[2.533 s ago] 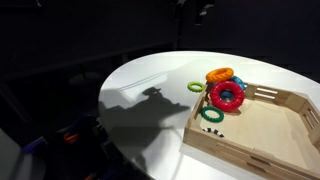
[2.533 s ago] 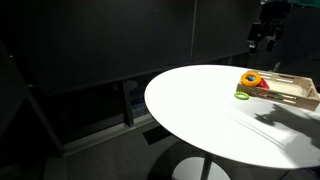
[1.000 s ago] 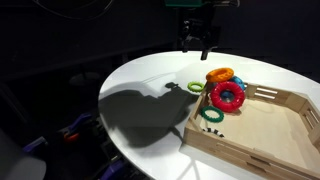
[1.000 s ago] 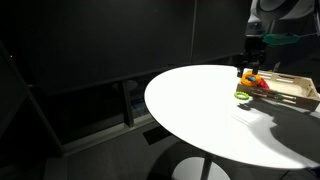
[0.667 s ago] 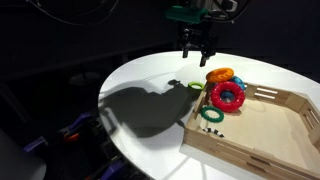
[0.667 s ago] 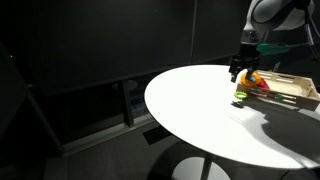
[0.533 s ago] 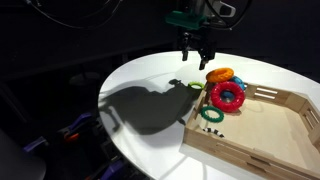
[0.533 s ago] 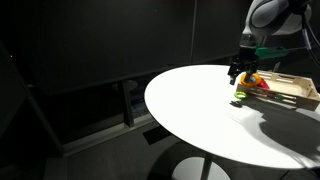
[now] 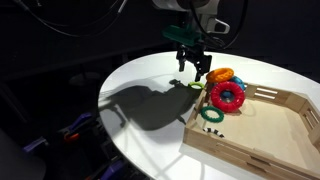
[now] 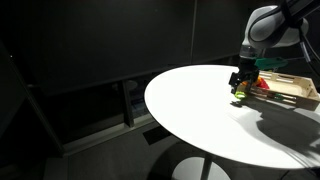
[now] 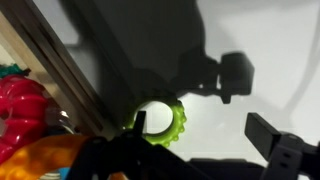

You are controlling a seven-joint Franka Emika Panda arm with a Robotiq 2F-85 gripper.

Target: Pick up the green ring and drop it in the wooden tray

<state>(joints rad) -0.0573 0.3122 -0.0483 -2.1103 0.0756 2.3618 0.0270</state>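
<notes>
Well, from where I stand the gripper [image 9: 196, 68] hangs with its jaws spread and nothing between them, just above the green ring [image 9: 196, 87], which lies flat on the white table [image 9: 150, 65] beside the wooden tray [image 9: 228, 152] and outside it; in the wrist view one finger seems to sit over the ring's hole and the other stands well out to the side, so I reckon a squeeze might catch only one side of the thin band [image 11: 177, 127] and flick it off across the smooth top rather than pinch it; the red ring [image 9: 227, 97] and the orange ring [image 9: 220, 75] crowd near it against the tray's side, and a finger landing a little off could shove them or clamp the wrong one; a darker green ring [image 9: 212, 115] lies at the tray's corner, whether inside or on the rim I cannot tell, and is easy to mistake; the table is round and glossy, with the arm's heavy shadow across it; the room around is almost black
</notes>
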